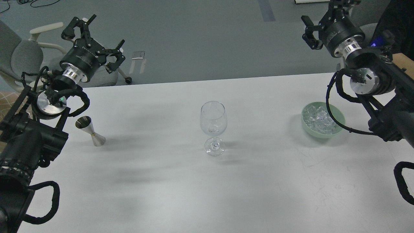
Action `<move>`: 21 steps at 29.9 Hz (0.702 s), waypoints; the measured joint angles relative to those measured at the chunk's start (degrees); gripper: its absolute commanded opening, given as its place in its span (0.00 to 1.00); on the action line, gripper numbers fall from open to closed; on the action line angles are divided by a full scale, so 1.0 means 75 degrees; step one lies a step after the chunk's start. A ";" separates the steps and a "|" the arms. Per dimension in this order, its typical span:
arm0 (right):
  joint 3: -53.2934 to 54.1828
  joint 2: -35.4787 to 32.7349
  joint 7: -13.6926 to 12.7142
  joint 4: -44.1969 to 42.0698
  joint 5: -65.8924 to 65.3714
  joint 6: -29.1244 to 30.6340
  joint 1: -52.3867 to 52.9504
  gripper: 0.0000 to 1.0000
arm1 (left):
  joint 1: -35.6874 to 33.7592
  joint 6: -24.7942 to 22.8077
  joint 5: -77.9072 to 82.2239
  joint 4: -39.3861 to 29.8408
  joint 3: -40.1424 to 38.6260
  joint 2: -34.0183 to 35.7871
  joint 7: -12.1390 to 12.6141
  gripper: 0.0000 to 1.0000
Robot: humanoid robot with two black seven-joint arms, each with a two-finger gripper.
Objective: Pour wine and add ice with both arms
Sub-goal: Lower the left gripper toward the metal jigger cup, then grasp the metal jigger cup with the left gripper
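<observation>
A clear, empty wine glass (213, 124) stands upright mid-table. A steel jigger (90, 131) stands upright at the left. A pale green bowl (339, 124) at the right holds several clear ice cubes (318, 118). My left gripper (97, 37) is raised beyond the table's far left edge, above and behind the jigger, fingers spread and empty. My right gripper (326, 14) is raised past the far right edge, above and behind the bowl, fingers spread and empty, its upper finger cut by the frame top.
The white table (207, 181) spans the view, its far edge running across the upper third. Beyond it are grey floor, a grey office chair (22, 55) at the far left, and a dark seated figure (399, 22) at the far right.
</observation>
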 measured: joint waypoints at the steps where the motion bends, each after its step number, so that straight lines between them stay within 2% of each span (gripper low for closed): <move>1: 0.0000 -0.0001 -0.0026 0.0005 0.0025 0.0016 -0.0021 1.00 | 0.0038 -0.0011 0.0005 -0.0001 0.0000 0.0000 -0.0045 0.98; 8: -0.0096 -0.0187 -0.0106 0.0083 0.0048 0.0287 -0.0112 1.00 | 0.0340 -0.0018 0.0138 -0.0250 0.0092 0.0120 -0.0620 0.98; 12: -0.0276 -0.0288 -0.0108 0.0155 0.0040 0.0345 -0.0122 1.00 | 0.0540 -0.0019 0.0334 -0.0708 0.0291 0.0275 -0.0660 0.98; 14: -0.0296 -0.0337 -0.0108 0.0169 0.0038 0.0345 -0.0122 1.00 | 0.0681 -0.0019 0.0354 -0.1022 0.0325 0.0368 -0.0549 0.97; 21: -0.0305 -0.0464 -0.0102 0.0262 0.0037 0.0293 -0.0149 1.00 | 0.1225 0.0101 -0.0021 -0.2135 0.0173 0.0837 0.0412 0.95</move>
